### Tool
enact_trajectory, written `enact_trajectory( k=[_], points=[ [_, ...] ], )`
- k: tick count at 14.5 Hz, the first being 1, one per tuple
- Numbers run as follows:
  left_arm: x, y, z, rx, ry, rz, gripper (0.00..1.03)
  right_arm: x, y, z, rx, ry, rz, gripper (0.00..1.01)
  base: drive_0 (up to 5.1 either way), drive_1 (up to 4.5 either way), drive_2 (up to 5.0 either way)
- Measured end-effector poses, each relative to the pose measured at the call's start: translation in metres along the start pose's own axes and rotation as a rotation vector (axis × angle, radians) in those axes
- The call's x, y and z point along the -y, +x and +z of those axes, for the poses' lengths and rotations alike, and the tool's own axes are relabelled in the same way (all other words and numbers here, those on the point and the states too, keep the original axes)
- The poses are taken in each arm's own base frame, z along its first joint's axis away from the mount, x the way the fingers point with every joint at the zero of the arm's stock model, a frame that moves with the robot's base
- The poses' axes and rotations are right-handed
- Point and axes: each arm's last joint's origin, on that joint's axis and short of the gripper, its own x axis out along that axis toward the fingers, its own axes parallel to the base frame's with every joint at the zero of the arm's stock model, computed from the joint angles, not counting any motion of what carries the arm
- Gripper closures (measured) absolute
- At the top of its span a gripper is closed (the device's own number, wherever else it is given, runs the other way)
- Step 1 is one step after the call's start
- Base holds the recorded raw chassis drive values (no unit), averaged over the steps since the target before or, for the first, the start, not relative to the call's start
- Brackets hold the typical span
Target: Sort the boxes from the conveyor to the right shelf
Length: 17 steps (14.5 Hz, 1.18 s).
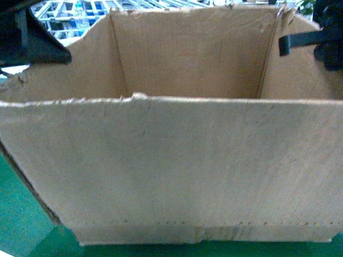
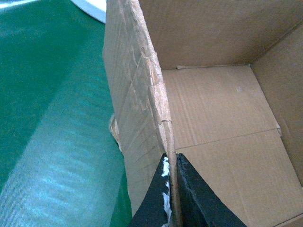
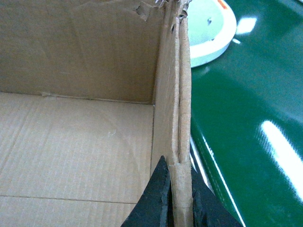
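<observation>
A large brown cardboard box (image 1: pixel 171 160) with torn top edges fills the head view, standing open and empty on the dark green conveyor (image 1: pixel 21 214). My left gripper (image 1: pixel 51 48) is shut on the box's left wall. In the left wrist view its black fingers pinch that wall's top edge (image 2: pixel 171 163), one inside and one outside. My right gripper (image 1: pixel 284 45) is shut on the right wall. The right wrist view shows its fingers clamped on the doubled cardboard edge (image 3: pixel 180 166). The box (image 2: pixel 222 109) (image 3: pixel 75 132) holds nothing. Pale rails of the shelf (image 1: pixel 69 13) show behind the box at the top left.
Green belt (image 2: pixel 47 118) (image 3: pixel 246 118) lies on both outer sides of the box. The rim of a white object curves past the box's far corners (image 3: pixel 213 35) (image 2: pixel 92 7). The box hides most of what lies ahead.
</observation>
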Motion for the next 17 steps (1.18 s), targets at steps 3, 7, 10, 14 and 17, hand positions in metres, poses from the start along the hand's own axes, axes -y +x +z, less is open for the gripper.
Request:
enact_trajectory(
  k=[3,7,10,14,17],
  points=[
    [0.022,-0.022,0.035,0.135,0.062,-0.022,1.01,0.015,-0.024,0.039,0.151,0.045,-0.012,0.98,0.0,0.0,0.0],
    [0.034,-0.038,0.046,0.212,0.101,-0.021,1.01,0.02,-0.045,0.059,0.266,0.031,-0.004,0.98,0.0,0.0,0.0],
    [0.035,-0.038,0.046,0.209,0.103,-0.02,1.01,0.02,-0.046,0.059,0.268,0.023,-0.005,0.98,0.0,0.0,0.0],
    [0.035,-0.038,0.046,0.209,0.104,-0.02,1.01,0.02,-0.046,0.059,0.268,0.023,-0.005,0.98,0.0,0.0,0.0],
    [0.035,-0.038,0.046,0.209,0.103,-0.019,1.01,0.02,-0.046,0.059,0.268,0.023,-0.005,0.98,0.0,0.0,0.0]
  ],
)
